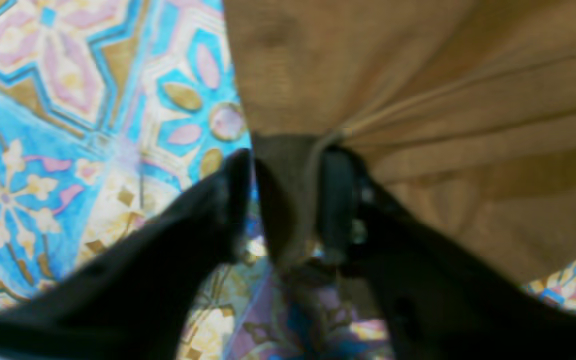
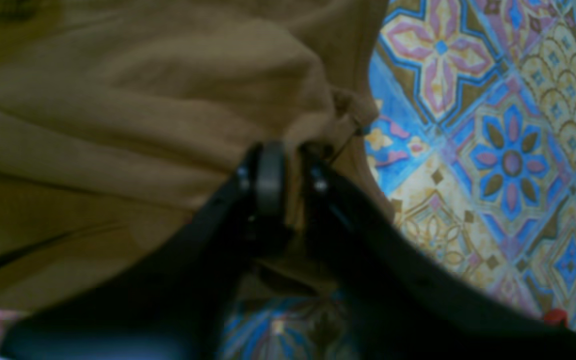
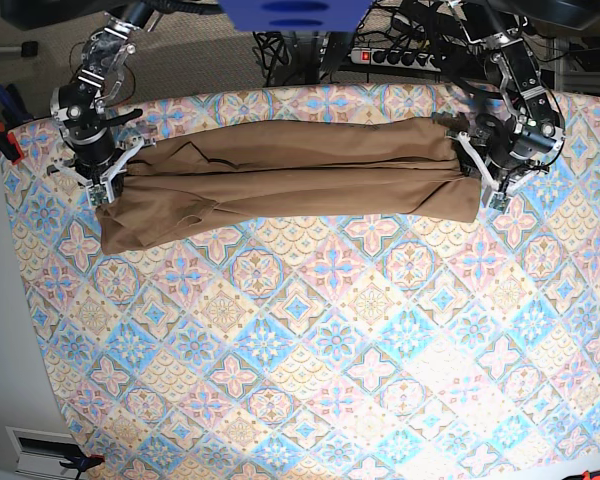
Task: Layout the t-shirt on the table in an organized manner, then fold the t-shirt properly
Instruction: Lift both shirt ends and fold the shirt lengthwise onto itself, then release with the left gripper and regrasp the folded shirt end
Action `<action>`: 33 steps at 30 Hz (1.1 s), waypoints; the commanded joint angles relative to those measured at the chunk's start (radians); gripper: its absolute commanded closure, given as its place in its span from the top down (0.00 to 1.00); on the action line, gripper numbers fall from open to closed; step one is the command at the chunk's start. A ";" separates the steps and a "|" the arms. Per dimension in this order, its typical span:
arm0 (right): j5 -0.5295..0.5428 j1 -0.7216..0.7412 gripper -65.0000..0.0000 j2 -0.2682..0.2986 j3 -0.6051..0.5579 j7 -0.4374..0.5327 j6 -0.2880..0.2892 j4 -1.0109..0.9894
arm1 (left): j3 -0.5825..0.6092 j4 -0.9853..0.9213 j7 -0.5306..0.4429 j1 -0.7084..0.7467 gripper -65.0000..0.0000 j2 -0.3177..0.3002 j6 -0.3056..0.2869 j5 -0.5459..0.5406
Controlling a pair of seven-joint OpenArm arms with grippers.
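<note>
Lying stretched along the far edge of the pastel tiled table (image 3: pixel 310 360): wrinkled tan-brown cloth t-shirt (image 3: pixel 290 175).
Left gripper (image 1: pixel 283 200) parted around its end edge; right gripper (image 2: pixel 288 175) narrowly parted around bunched cloth; near half of table bare.

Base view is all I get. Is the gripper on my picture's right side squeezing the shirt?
Observer: That is the left gripper. Its wrist camera shows the jaws apart, with a fold of the t-shirt standing loose between them.
Operator: And the other one?
Observer: The right gripper has its jaws close together around a thin fold at the cloth's edge. I cannot tell whether it is pinching.
</note>
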 commanded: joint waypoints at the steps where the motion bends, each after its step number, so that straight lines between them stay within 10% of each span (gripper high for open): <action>1: 0.008 0.004 0.24 0.011 0.004 0.016 -0.007 0.022 | 0.001 0.009 0.016 0.000 0.44 0.000 -0.010 -0.006; 8: 0.008 0.005 0.49 0.011 0.046 0.023 -0.007 0.035 | -0.005 0.107 0.018 0.004 0.45 0.044 -0.010 -0.135; 17: 0.008 0.004 0.51 0.011 0.049 0.018 -0.006 0.088 | -0.005 0.133 0.021 0.025 0.45 0.049 -0.010 -0.436; 33: 0.008 -0.012 0.51 0.011 0.044 0.018 -0.006 0.083 | -0.040 0.133 0.021 0.063 0.45 -0.008 -0.010 -0.634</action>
